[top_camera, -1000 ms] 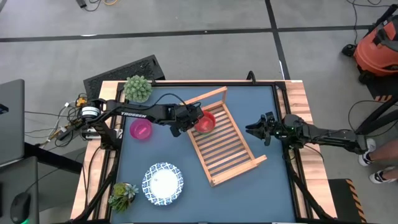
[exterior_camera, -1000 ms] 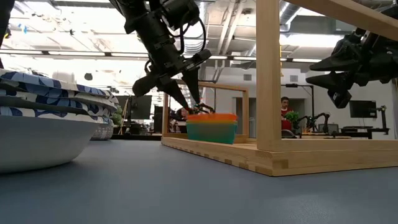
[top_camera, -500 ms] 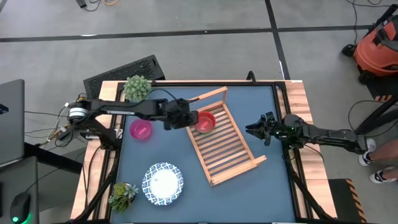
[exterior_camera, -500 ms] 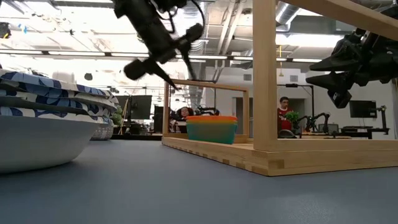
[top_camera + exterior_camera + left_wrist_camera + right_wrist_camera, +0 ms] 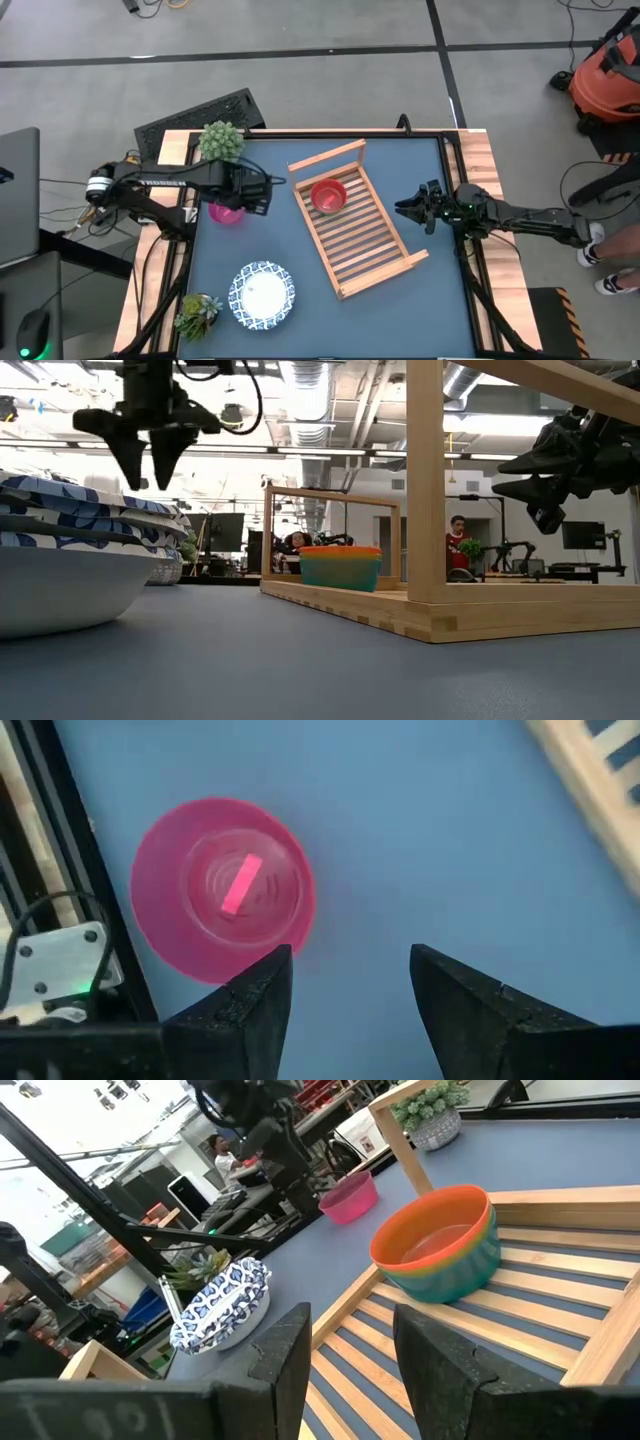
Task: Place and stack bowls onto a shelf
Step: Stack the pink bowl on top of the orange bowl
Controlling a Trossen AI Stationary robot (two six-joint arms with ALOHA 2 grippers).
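Landmark for us is the shelf [image 5: 356, 222]: wooden slatted rack lying at an angle mid-table on the blue table top [image 5: 420, 170], raised end rails at both short ends.

Both arms are well clear of it. We see the left arm reaching in from the table's left edge, left gripper [image 5: 262, 194] between the shelf and the pink bowl [image 5: 226, 211], up off the table in the low view [image 5: 150, 455]. Its fingers are spread with nothing between them; in the left wrist view the pink bowl [image 5: 222, 889] sits just beyond one fingertip [image 5: 268, 982], apart from it.

Right arm waits at the table's right edge, right gripper [image 5: 412, 213] just off the shelf's right side, raised, fingers parted and empty.

White dishes with blue pattern [image 5: 262, 294] sit toward the near-left of the shelf, well apart from it; in the low view they read as a stack [image 5: 60, 550].

Stacked bowls [image 5: 328, 196] sit on the shelf slats near its far end rail: red on top, green below in the right wrist view [image 5: 437, 1242]. We cannot tell what is under those.

Two potted plants, both left of the shelf: one [image 5: 221, 141] at the far corner, one [image 5: 196, 312] at the near corner beside the dishes.
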